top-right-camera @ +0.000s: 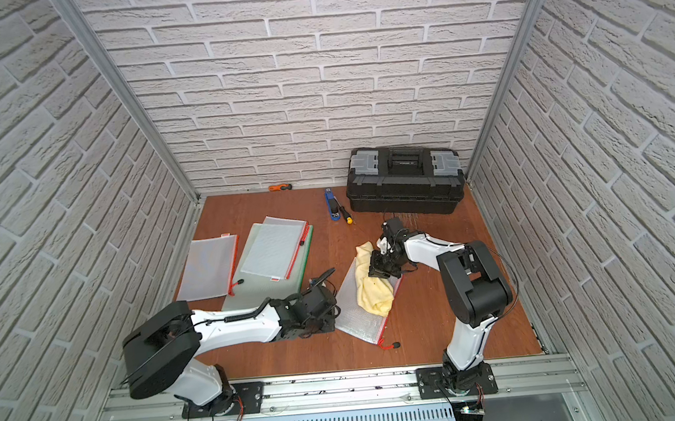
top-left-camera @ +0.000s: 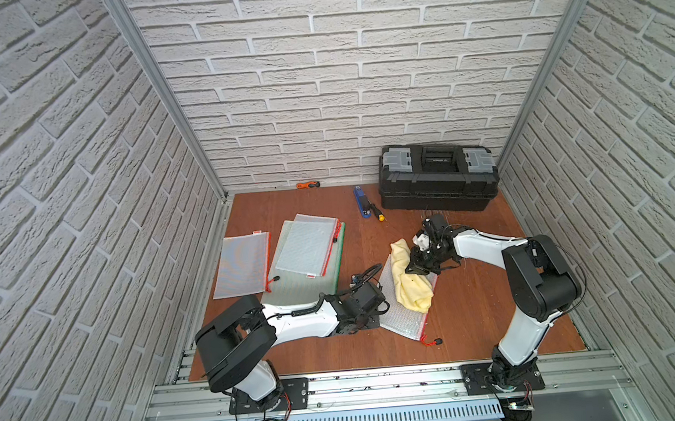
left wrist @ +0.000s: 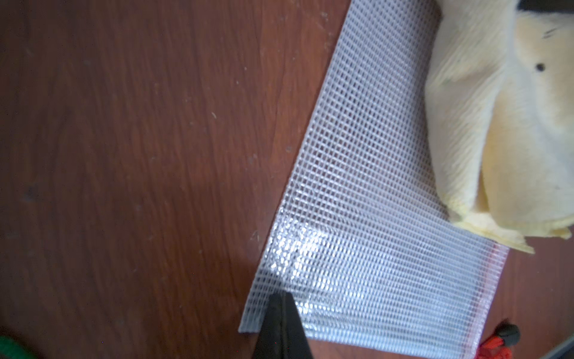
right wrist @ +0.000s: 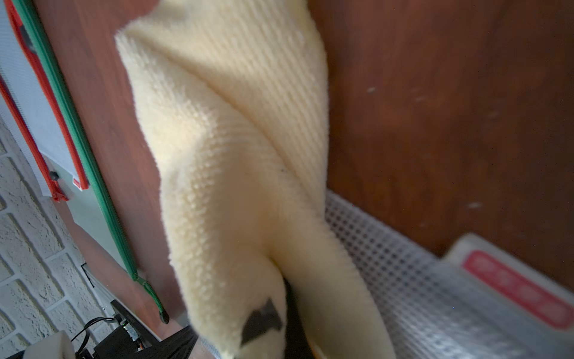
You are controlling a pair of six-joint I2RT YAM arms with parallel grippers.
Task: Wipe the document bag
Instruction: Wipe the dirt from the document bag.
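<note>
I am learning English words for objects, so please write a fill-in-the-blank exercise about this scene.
1. The right gripper is shut on the ____ cloth.
2. The left gripper rests on a ____ of the document bag.
3. The bag's zipper is ____.
Missing words: yellow; corner; red.

White brick-pattern walls (top-left-camera: 357, 72) on three sides, joined by aluminium posts (top-left-camera: 162, 89), enclose an evenly lit reddish-brown wooden board (top-left-camera: 483, 319), with a black toolbox (top-left-camera: 437, 182) at the back and an aluminium rail (top-left-camera: 384, 384) and slotted grille (top-left-camera: 387, 417) along the near edge.
</note>
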